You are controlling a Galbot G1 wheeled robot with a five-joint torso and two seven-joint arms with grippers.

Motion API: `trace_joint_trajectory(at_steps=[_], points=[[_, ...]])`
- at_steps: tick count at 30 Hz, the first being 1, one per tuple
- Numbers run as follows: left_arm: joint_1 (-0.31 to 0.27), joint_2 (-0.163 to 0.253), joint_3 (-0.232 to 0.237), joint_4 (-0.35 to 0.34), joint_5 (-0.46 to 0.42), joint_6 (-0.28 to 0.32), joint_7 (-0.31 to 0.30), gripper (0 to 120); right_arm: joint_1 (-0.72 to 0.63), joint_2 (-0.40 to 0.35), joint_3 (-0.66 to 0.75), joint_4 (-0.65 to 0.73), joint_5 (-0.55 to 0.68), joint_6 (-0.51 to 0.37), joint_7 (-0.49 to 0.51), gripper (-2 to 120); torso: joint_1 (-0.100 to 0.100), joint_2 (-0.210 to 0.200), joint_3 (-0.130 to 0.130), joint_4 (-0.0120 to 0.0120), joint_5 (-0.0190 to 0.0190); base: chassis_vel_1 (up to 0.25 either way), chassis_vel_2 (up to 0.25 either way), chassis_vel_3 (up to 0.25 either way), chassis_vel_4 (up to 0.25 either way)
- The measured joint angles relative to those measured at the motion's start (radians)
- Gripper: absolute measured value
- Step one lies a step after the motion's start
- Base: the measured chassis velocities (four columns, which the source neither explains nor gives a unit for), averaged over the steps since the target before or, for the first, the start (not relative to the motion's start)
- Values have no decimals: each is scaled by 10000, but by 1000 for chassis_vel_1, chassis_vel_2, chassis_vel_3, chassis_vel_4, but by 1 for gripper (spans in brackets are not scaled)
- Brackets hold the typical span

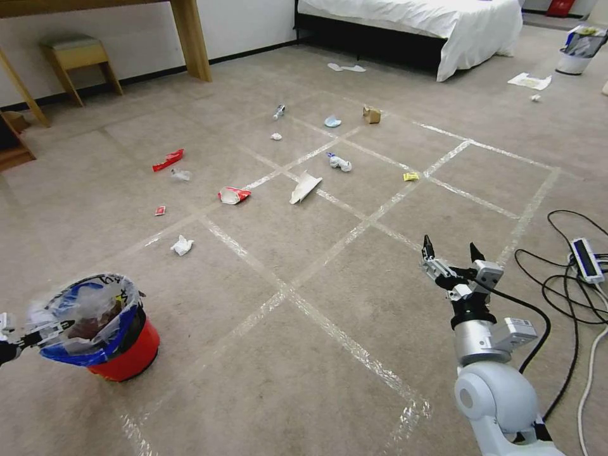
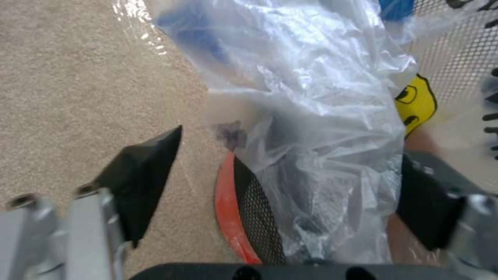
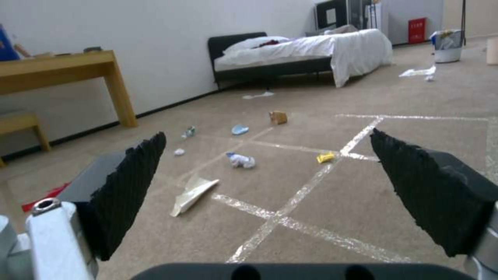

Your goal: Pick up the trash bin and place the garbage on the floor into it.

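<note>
From my head camera, the trash bin (image 1: 111, 335), red with a crinkly clear liner, sits on the floor (image 1: 304, 354) at my near left, and my left pincer (image 1: 25, 334) meets its rim at the frame's edge. My right pincer (image 1: 451, 253) hangs spread wide and empty above the taped grid on my right. The garbage (image 1: 304, 187) lies scattered well ahead: tissues, red wrappers, a folded paper. From my left wrist, the left pincer (image 2: 290, 171) straddles the bin's liner-covered rim (image 2: 228, 210), one finger outside, one inside the bag (image 2: 321, 116), not yet closed. From my right wrist, the open right pincer (image 3: 270, 198) frames folded paper (image 3: 193, 194) and a yellow packet (image 3: 326, 157). I judge the slippery liner could slide in the grip, tipping the bin.
</note>
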Motion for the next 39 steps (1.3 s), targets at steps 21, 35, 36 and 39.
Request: trace_joint_trajectory(at_steps=[21, 35, 36, 39], points=[[456, 235, -61, -279, -177, 28, 48, 11, -33, 53, -6, 198, 14, -76, 53, 100, 0, 0, 3, -6, -16, 0, 0, 0, 0], [1324, 251, -928, -2237, -1542, 302, -1365, 0, -85, -179, 60, 358, 420, -170, 216, 100, 0, 0, 1, -4, -9, 0, 0, 0, 0], [1324, 251, -928, -2237, -1542, 302, -1365, 0, -85, -179, 60, 358, 420, -170, 216, 100, 0, 0, 1, -4, -9, 0, 0, 0, 0], [1651, 319, -1164, -2822, -2093, 407, -2111, 0, -54, -252, 89, 393, 573, -208, 250, 100, 0, 0, 1, -3, -7, 0, 0, 0, 0]])
